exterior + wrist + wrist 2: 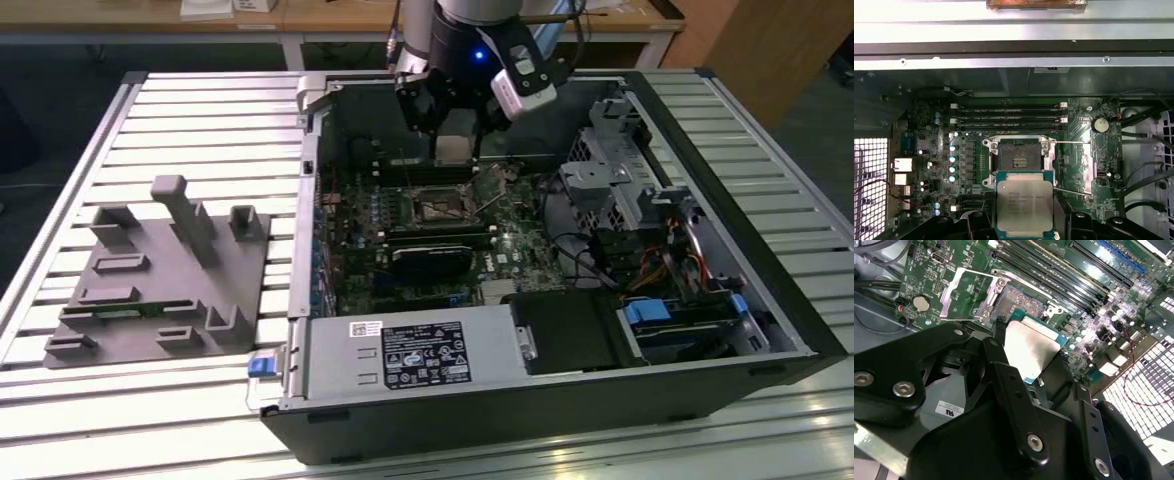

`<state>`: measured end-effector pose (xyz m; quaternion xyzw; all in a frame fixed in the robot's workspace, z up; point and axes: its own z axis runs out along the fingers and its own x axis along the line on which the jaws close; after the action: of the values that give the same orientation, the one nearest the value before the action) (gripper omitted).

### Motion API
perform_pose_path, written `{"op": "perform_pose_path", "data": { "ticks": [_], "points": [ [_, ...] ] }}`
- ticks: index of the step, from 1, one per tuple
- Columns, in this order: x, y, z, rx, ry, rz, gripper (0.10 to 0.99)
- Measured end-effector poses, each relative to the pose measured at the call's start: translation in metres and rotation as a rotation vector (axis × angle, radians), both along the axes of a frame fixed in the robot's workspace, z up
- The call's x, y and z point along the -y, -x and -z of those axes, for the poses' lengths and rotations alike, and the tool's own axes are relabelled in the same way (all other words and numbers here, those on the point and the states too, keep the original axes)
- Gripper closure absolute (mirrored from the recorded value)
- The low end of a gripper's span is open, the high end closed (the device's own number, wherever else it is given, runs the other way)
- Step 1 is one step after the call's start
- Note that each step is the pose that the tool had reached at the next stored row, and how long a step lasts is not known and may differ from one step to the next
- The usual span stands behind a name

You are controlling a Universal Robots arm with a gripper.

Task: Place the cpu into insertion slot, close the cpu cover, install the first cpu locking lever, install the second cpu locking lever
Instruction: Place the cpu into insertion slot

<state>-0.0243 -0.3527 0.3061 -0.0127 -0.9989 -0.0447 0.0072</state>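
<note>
Edges are the place to take hold of this part. The cpu (1024, 205) looks light, thin and stiff. Its smooth metal top is probably slippery and its underside contacts easy to damage, so a grip on two opposite sides, with both faces left free, seems soundest. That is the grip shown: the gripper (454, 142) has its jaws set wide on the chip. In the second wrist view one dark finger (1004, 375) bears against an edge, and the pale top faces the wrist cameras.

Starting from the exterior view's left, a grey moulded fixture (147, 280) lies on the slatted table (200, 110), well apart from the jaws and outside the open computer case (534, 410). Inside the case the motherboard (360, 230) lies beneath the jaws. The insertion slot (1018, 161) sits below and just ahead of them, not touching the chip, bare and unfilled. The cpu cover (949, 294) is swung open beside the slot, on the side nearer the coin cell (919, 303) and clear of the jaws. A thin locking lever (1070, 143) runs out alongside the cover, unlatched. Toward the exterior view's right, the drive cage (607, 185) stands well apart from the jaws.
</note>
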Motion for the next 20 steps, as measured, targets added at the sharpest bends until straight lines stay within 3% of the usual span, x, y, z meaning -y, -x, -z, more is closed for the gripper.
{"op": "perform_pose_path", "data": {
  "ticks": [20],
  "points": [
    [0.0000, 0.0002, 0.0107, 0.0001, 0.000, 0.000, 0.545]
  ]
}}
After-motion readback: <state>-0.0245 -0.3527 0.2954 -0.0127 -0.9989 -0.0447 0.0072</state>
